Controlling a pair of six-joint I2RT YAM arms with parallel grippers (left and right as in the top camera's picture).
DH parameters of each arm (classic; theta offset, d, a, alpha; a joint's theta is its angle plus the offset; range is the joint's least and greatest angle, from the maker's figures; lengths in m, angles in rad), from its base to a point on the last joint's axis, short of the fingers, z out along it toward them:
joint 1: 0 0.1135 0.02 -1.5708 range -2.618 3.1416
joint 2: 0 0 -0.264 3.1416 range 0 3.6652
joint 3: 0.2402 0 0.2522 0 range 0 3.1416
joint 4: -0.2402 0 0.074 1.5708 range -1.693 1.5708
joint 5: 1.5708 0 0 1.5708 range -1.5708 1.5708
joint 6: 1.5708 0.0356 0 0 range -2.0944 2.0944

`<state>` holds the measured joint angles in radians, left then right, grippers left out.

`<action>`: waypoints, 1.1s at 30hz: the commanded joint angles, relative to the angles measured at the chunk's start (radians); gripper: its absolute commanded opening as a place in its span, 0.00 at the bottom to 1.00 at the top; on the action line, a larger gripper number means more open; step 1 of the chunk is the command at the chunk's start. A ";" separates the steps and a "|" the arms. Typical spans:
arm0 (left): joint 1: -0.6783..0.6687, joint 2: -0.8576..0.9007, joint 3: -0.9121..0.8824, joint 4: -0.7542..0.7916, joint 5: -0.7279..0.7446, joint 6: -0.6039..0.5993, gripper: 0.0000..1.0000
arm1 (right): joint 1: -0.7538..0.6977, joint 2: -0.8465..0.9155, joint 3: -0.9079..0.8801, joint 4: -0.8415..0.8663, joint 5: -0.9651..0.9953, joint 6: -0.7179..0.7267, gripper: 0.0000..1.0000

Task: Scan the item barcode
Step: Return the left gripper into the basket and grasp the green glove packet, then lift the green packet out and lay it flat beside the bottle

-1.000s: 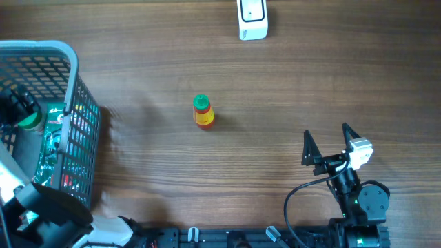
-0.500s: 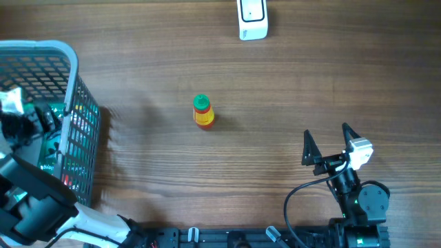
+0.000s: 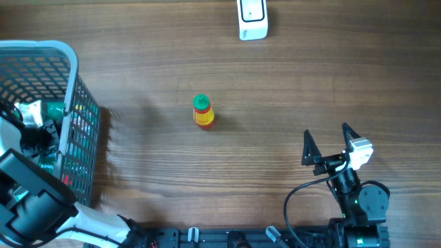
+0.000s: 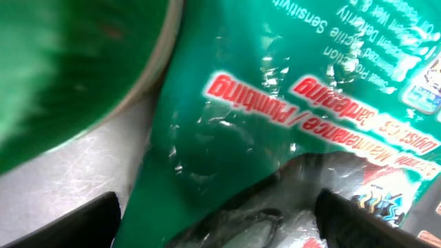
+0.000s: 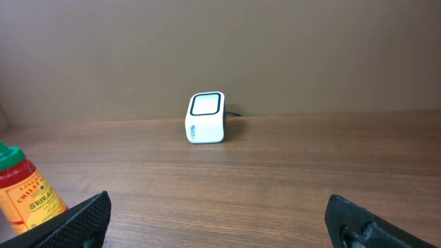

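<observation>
Left gripper (image 4: 219,222): down inside basket (image 3: 71,65), fingers (image 4: 83,220) set wide at both lower corners of wrist view, straddling green packet (image 4: 227,131); no firm hold visible

Packet: flat in basket, directly below jaws, print running oblique to finger line; outline cut off, long axis cannot be told

Scanner (image 3: 252,21): far edge of table (image 3: 296,83), well apart from basket, toward robot's right

Right gripper (image 3: 325,132): wide open, empty, near edge; closer to scanner, well apart from packet

Judgement: left arm is the one to lift packet and carry it across, clearing sauce bottle (image 3: 202,111) standing mid-table
</observation>
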<state>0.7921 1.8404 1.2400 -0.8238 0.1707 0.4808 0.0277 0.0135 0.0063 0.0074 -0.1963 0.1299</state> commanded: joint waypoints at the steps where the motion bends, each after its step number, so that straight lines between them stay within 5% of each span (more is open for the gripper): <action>1: 0.003 0.010 -0.026 0.031 -0.003 0.012 0.13 | 0.005 -0.006 -0.001 0.005 0.016 -0.011 1.00; 2: 0.003 0.009 -0.026 0.036 -0.004 0.012 0.04 | 0.005 -0.006 -0.001 0.005 0.016 -0.011 1.00; 10: 0.002 -0.048 0.046 0.026 -0.007 -0.081 0.04 | 0.005 -0.006 -0.001 0.005 0.016 -0.011 1.00; 19: 0.002 -0.312 0.088 0.061 0.104 -0.150 0.04 | 0.005 -0.006 -0.001 0.005 0.016 -0.011 1.00; 26: 0.002 -0.606 0.088 0.201 0.399 -0.217 0.04 | 0.005 -0.006 -0.001 0.005 0.016 -0.011 1.00; 33: 0.002 -0.837 0.088 0.401 0.884 -0.314 0.04 | 0.005 -0.006 -0.001 0.005 0.016 -0.011 1.00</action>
<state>0.7921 1.0760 1.3136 -0.4614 0.7631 0.2153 0.0277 0.0139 0.0063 0.0074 -0.1963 0.1299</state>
